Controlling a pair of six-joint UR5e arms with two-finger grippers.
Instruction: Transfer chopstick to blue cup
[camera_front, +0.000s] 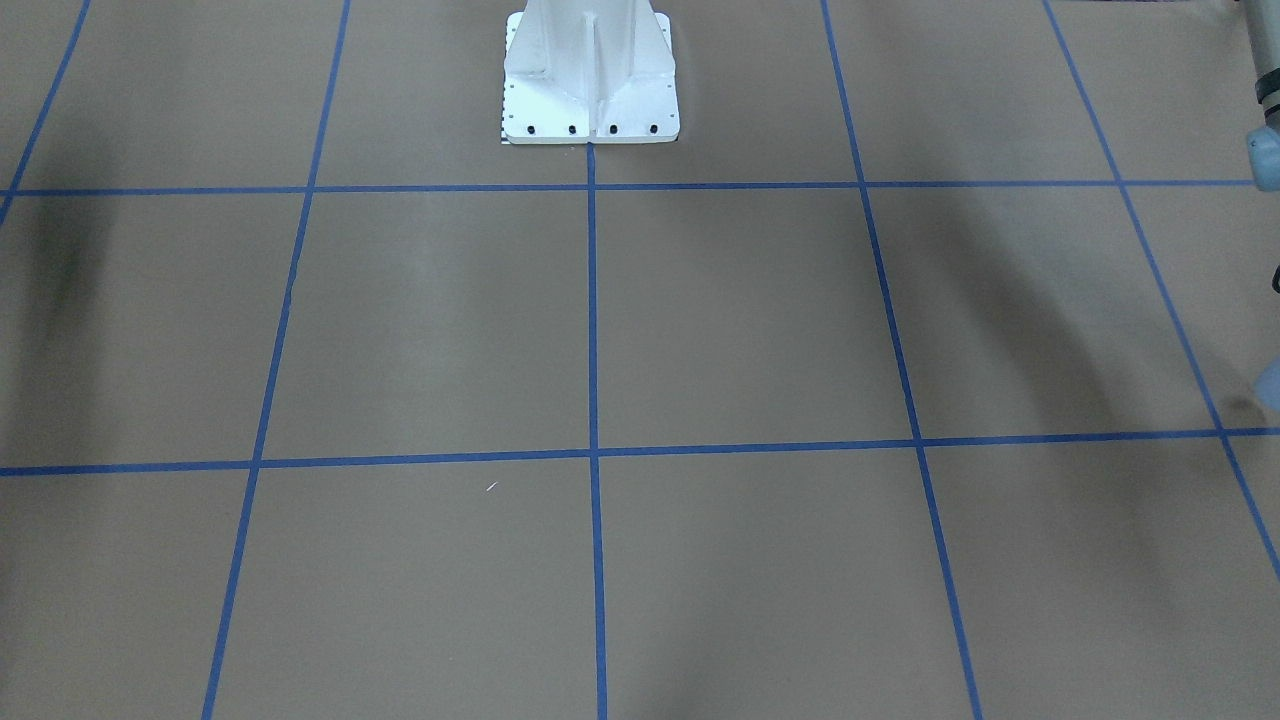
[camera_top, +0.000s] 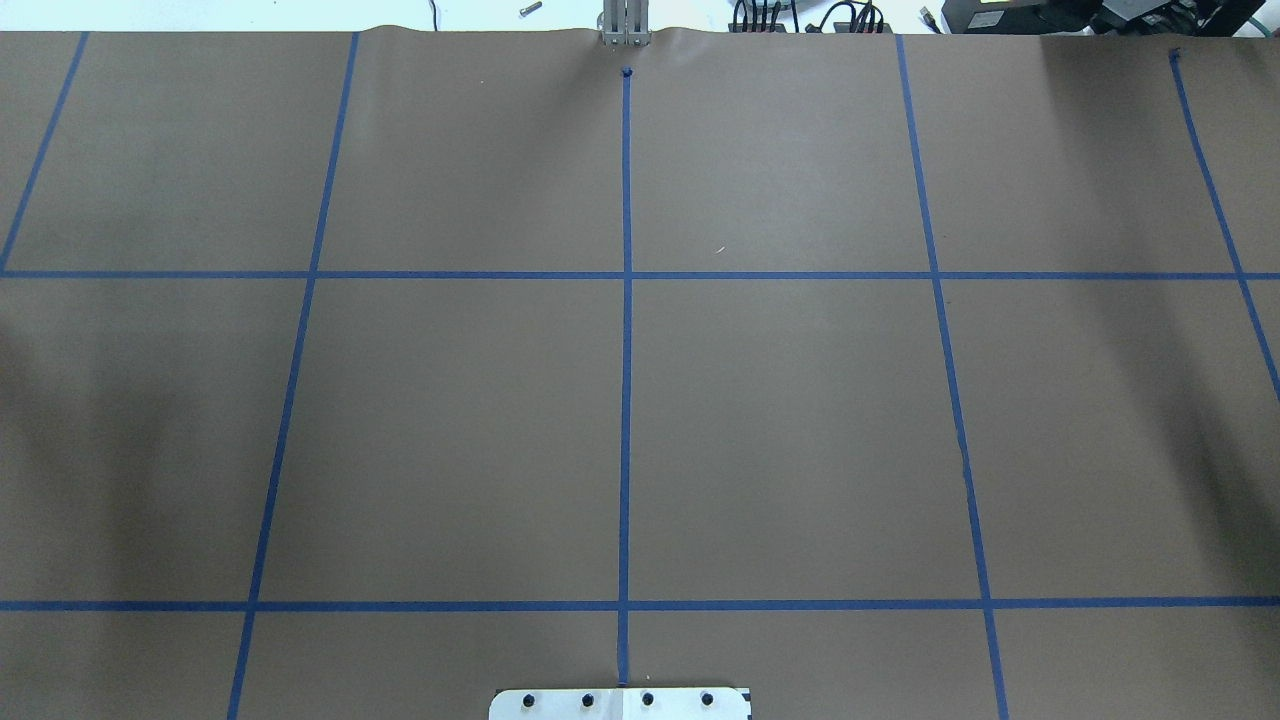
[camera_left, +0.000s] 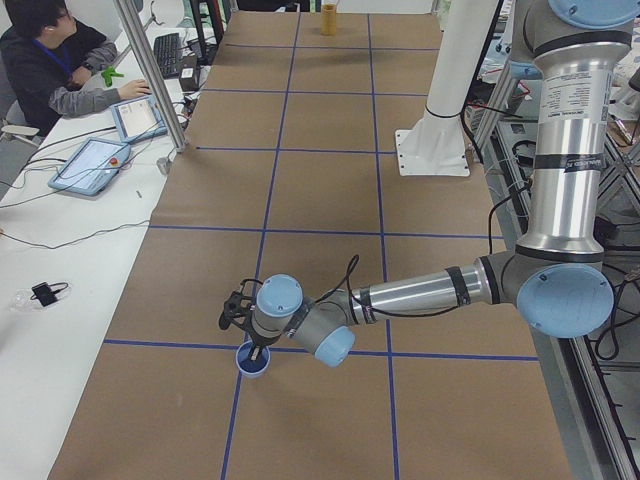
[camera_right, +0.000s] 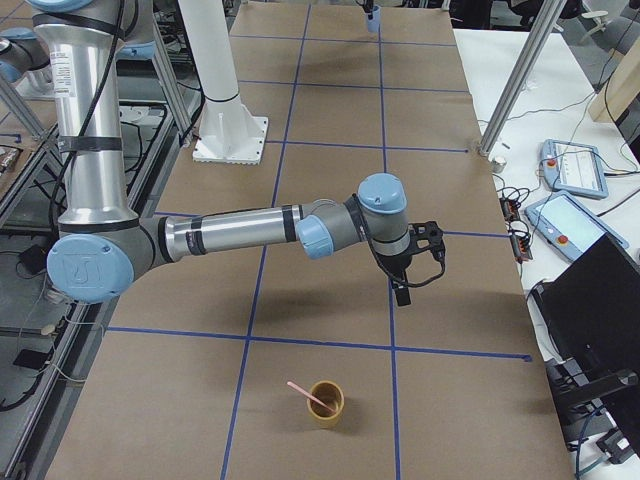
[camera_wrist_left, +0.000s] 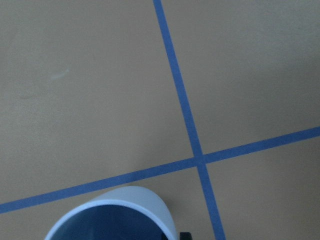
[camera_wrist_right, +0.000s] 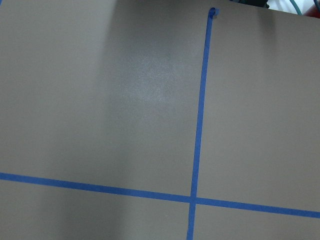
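Blue cup was in your left gripper, held up off the table | chopstick leaned in tan cup, right gripper near to fetch it | jaws: left closed on the cup; right, you couldn't tell.

The light-blue plastic cup held in the left gripper has a smooth wall with a soft sheen. Under both grippers lies matt brown paper sheeting, smooth and crossed by thin blue tape lines of a dull finish. Behind the right gripper, the arm's silver metal tube looks brushed. Its pale-blue joint caps are glossy plastic.
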